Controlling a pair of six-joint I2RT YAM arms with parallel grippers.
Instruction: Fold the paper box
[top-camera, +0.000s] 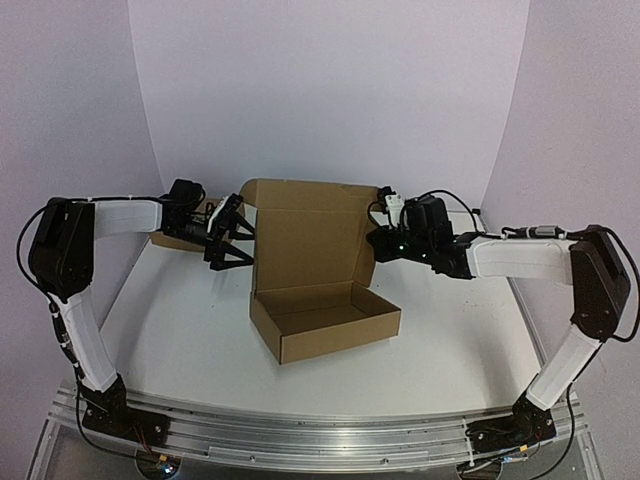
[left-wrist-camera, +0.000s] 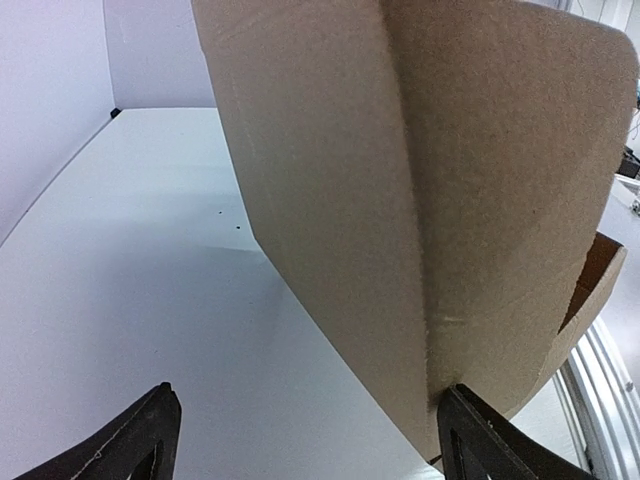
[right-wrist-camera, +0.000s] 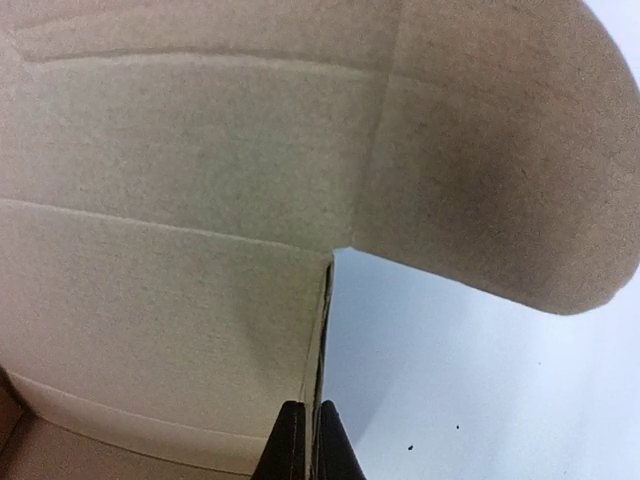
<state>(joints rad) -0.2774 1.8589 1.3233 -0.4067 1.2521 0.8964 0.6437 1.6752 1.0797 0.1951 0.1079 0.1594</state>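
Paper box (top-camera: 335, 335) mid-table (top-camera: 180, 330), tray formed, lid (top-camera: 305, 235) upright. Right gripper (top-camera: 377, 240) closed, seemingly pinching lid's right edge. Left gripper (top-camera: 236, 238) wide open, empty, beside lid's left edge. Tuck 2 side flaps inward before lowering lid.

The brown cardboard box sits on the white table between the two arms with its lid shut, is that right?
Not quite. The lid of the paper box stands upright and open, not shut; the top external view shows it. The rest is right.

Left arm (top-camera: 120, 213), right arm (top-camera: 520, 258): white-sleeved links, black joint housings, black bases (top-camera: 105, 410). Black cables (top-camera: 447, 194) loop along both. Green light (top-camera: 401, 243) at right wrist. Pincer fingers (left-wrist-camera: 150, 440) black, tapered.
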